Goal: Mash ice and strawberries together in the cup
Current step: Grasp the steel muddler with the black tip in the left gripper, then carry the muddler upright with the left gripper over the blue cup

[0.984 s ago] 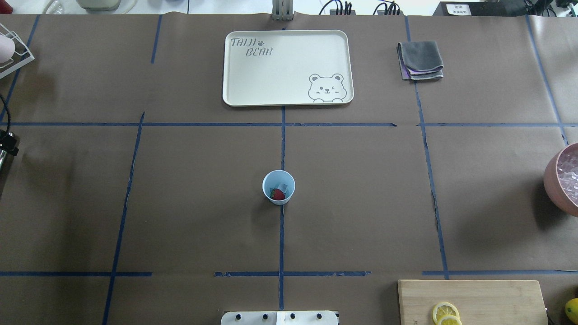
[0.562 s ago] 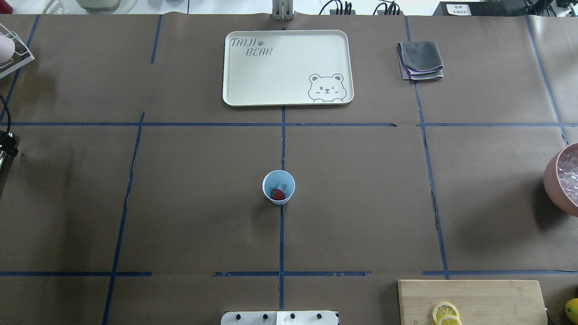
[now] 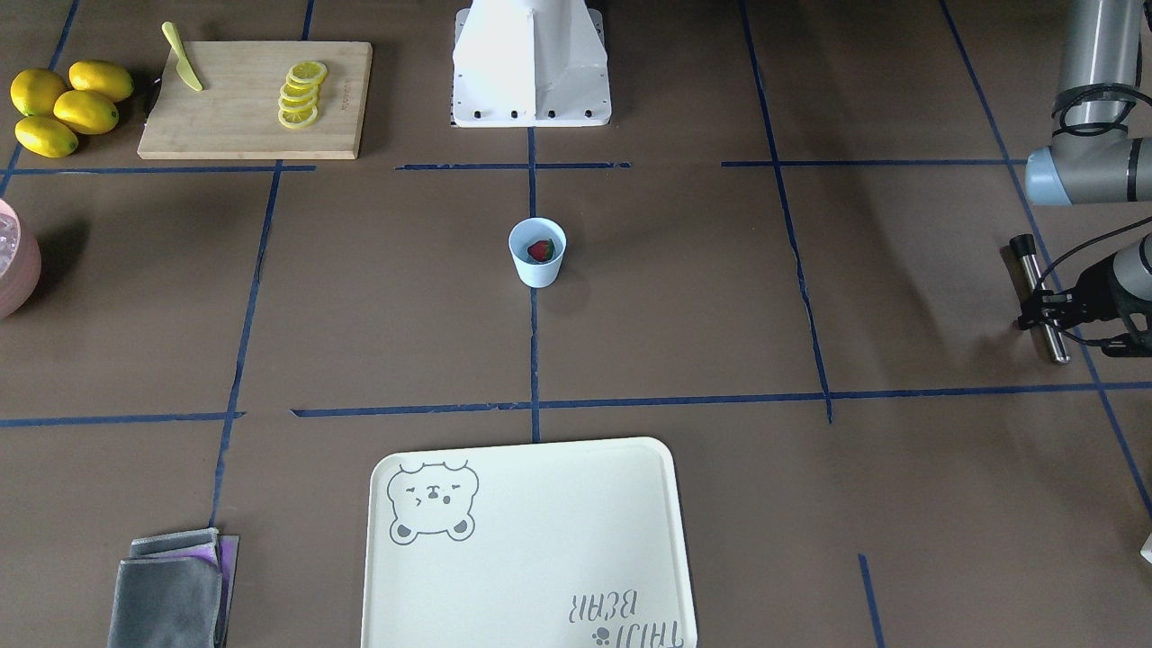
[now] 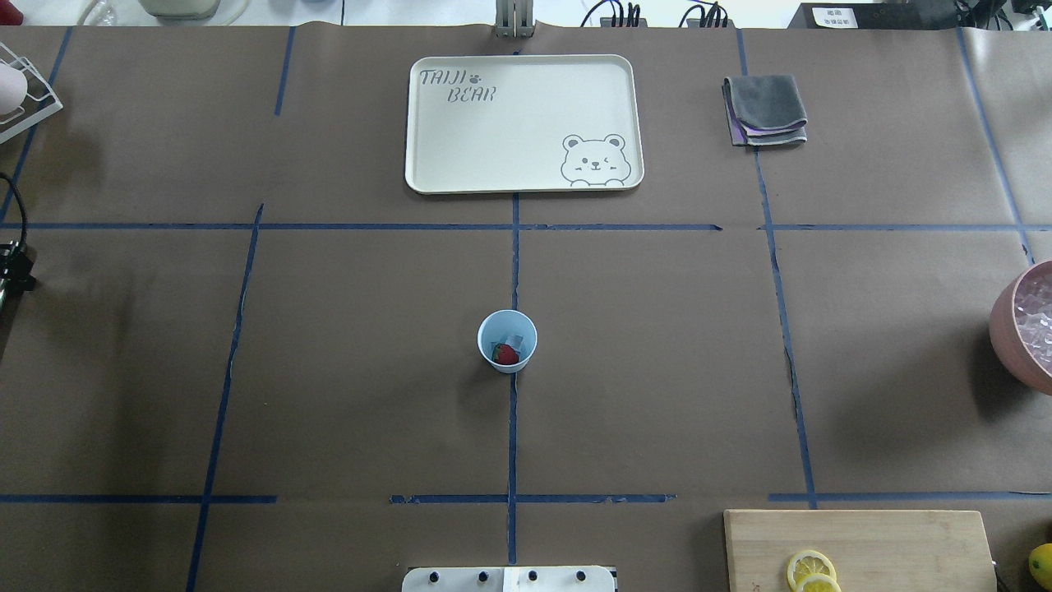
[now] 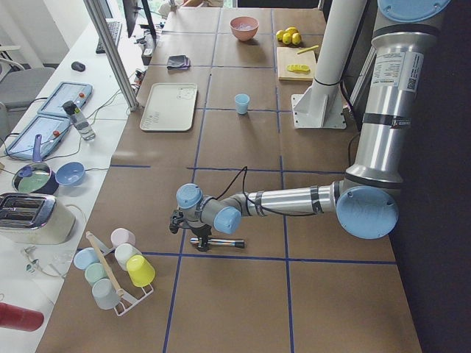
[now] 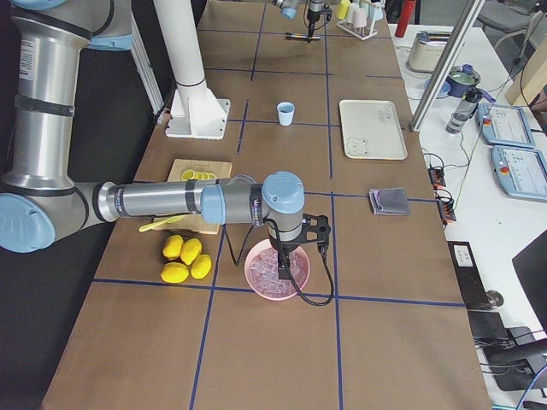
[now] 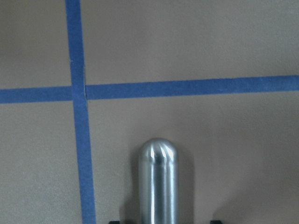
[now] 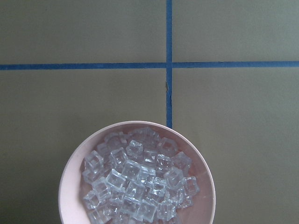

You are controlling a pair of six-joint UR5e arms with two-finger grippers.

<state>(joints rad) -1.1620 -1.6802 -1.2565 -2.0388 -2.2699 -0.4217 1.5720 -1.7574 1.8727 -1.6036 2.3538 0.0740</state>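
Brown paper with blue tape lines covers the worktop. The robot's left arm reaches low, far to the left of the cup. The right arm reaches far to the right of the cup. A big cream tray with a bear drawn on it lies past the cup, on the side away from the robot. A wooden cutting board with lemon slices lies to the right of the cup, close to the robot. A pink bowl sits far to the right of the cup and holds a pile of ice cubes. The right jaws hang over this bowl, and they are open. A folded grey cloth lies past the cup and to its right. Four whole lemons sit even farther right of the cup than the board. A shiny metal rod lies on the paper far to the left of the cup. The left jaws are down at this rod, with a dark tip on each side and a gap between each tip and the rod, so they look open. The cup is small and light blue. It stands up straight on the middle blue line, between the robot's base and the tray. Inside the cup lie one red strawberry and some clear ice beside it.
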